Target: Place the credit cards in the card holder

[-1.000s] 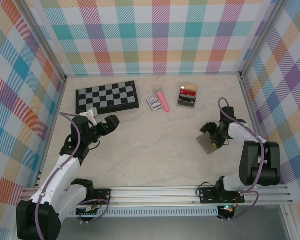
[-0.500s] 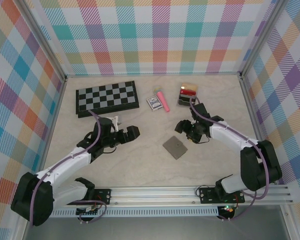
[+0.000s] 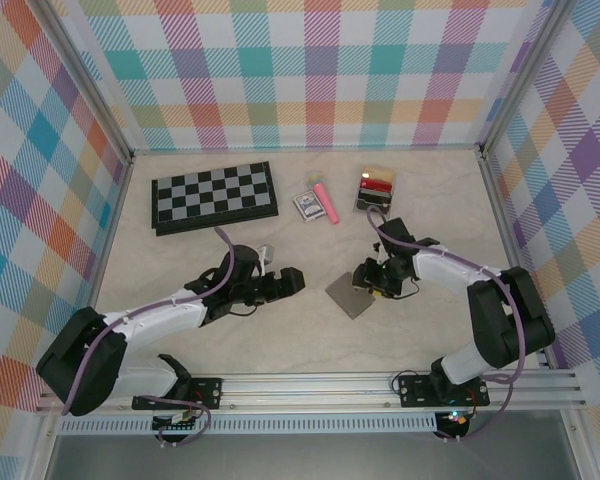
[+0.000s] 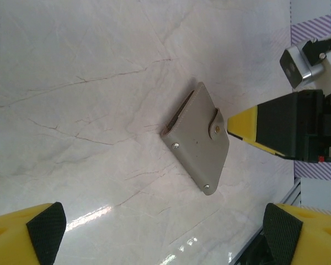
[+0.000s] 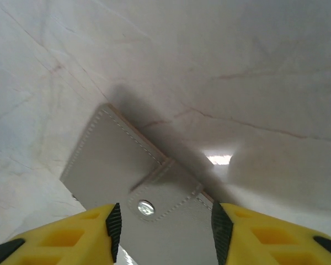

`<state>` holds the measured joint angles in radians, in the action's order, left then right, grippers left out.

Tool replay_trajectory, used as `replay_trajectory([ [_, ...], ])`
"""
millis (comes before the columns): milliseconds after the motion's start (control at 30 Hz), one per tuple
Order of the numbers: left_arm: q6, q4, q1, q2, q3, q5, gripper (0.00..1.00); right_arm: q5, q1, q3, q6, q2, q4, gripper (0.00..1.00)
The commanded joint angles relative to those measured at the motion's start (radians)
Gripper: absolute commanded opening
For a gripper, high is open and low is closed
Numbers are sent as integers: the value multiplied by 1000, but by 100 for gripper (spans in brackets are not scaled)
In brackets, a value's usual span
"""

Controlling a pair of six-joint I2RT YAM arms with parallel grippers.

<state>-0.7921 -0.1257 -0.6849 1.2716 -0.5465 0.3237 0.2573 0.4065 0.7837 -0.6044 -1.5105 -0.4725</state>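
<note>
**Step in hand: approach to the closed card holder, before any card is fetched.**

The card holder (image 3: 350,296) lies flat and shut, just right of the tabletop's middle. The right gripper (image 3: 370,281) hovers at its right corner, jaws apart astride the snap flap (image 5: 154,201). The left gripper (image 3: 292,282) faces it from the left, jaws spread wide and empty. The credit cards (image 3: 377,184) stand in a slotted rack (image 3: 372,205) near the far edge. The next move likely calls for unsnapping the flap while the other arm steadies the holder.
</note>
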Motion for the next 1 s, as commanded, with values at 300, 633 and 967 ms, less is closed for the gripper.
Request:
replay_trajectory([
  [300,-97,-75,-49,132,-77,-2,82,82,201,-151,-261,81,157,44],
  [633,-170,-92,-85,245,-118,9,73,-50,209,-79,-130,214,42,37],
  [967,-261,-104,-173,317,-121,-23,64,66,209,-85,-57,114,70,23],
])
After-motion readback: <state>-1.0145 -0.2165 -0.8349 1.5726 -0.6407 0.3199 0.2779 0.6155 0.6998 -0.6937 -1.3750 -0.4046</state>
